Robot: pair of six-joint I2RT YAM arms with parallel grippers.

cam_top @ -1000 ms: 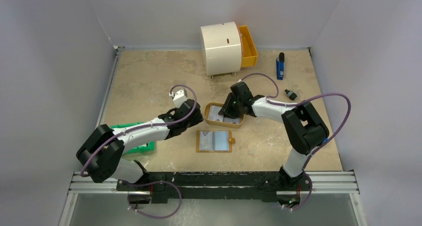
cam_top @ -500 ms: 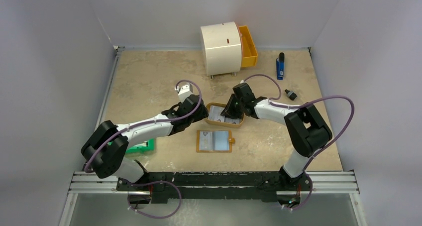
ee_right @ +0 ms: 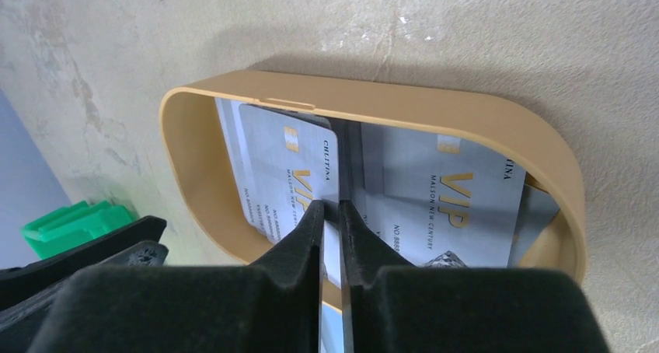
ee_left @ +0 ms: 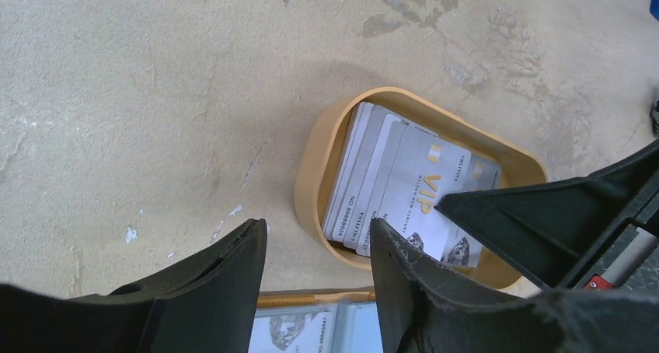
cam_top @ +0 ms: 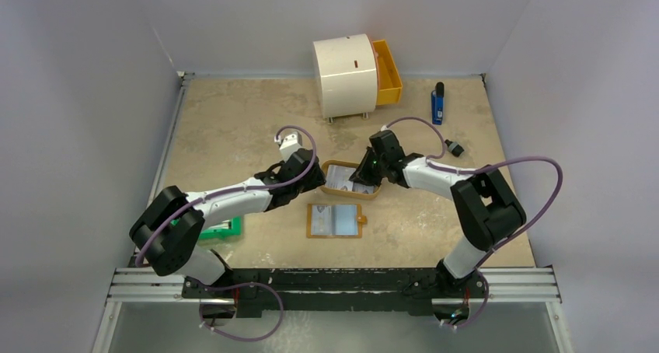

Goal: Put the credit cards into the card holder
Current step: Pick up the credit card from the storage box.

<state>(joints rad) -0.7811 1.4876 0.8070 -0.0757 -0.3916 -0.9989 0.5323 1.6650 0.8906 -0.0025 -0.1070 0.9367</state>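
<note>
Closed further than a second ago, the right tool pinches one credit card in the tan tray at frame centre, the left tool gapes empty alongside, and transfer to the card holder remains.

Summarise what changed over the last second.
The right gripper closed on a pale white-blue credit card in the tan oval tray, its arm shifting slightly right. The left gripper advanced to the tray's left side, jaws open and empty. The tray and the open tan card holder stayed put.
</note>
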